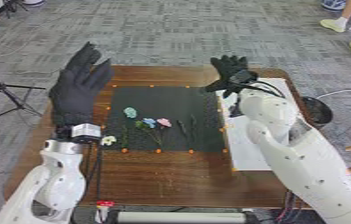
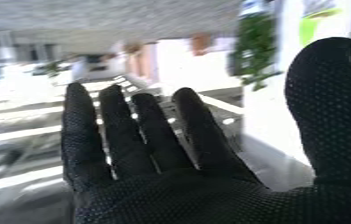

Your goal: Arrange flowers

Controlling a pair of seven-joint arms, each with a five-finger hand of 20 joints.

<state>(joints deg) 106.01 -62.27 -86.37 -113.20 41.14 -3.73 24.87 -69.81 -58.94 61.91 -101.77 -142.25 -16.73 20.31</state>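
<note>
Several artificial flowers lie on a dark mat (image 1: 173, 141) in the head view: a pale green one (image 1: 131, 112), a blue one (image 1: 149, 121), a pink one (image 1: 164, 122) and a white one (image 1: 108, 140) at the mat's left edge. Dark green stems (image 1: 182, 128) lie to their right. My left hand (image 1: 78, 95) is raised at the left, its fingers half bent. My right hand (image 1: 229, 72) is beyond the mat's far right corner, open and apart from the flowers. In the right wrist view, the right hand (image 2: 180, 195) has straight, spread fingers and holds nothing.
A white board (image 1: 253, 159) lies along the table's right side, partly under the right arm. Orange markers surround the mat. A black round container (image 1: 317, 111) stands off the table's right edge, and a tripod (image 1: 8, 97) stands on the floor at the left.
</note>
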